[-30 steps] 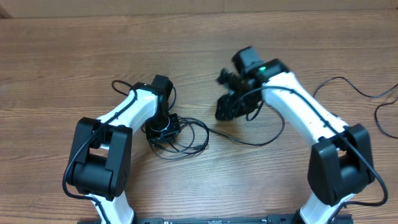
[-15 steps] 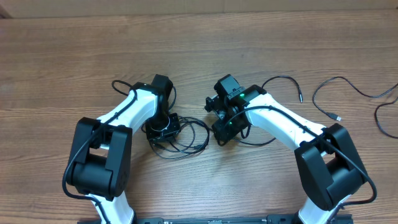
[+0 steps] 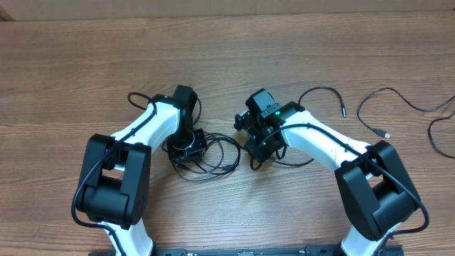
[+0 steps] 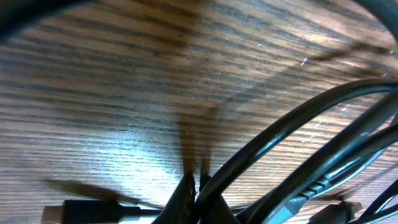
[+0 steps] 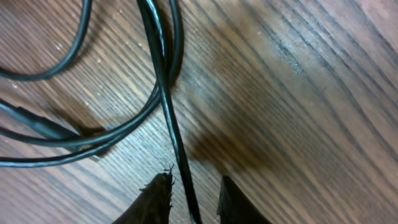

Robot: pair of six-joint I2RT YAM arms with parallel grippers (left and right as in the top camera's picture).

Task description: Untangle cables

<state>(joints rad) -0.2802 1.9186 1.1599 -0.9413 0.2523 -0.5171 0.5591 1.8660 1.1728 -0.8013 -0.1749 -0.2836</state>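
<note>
The cables (image 5: 165, 93) lie looped on the table (image 3: 227, 57), spread sideways from the left end effector (image 3: 186, 147) - clenched amid the tangle - to the right end effector (image 5: 193, 198), whose parted fingers straddle one strand running lengthwise between them.

You get an even, soft overhead view: surface (image 3: 227, 43) bright, faint shadows under the arms. Left wrist view: white glare patch on the wood, cables (image 4: 280, 129) too close and blurred, dark shadow at centre. Right wrist view: grain sharp, right claw (image 5: 194, 190) soft-edged, heavy shadow just above it, pale sheen top right.
</note>
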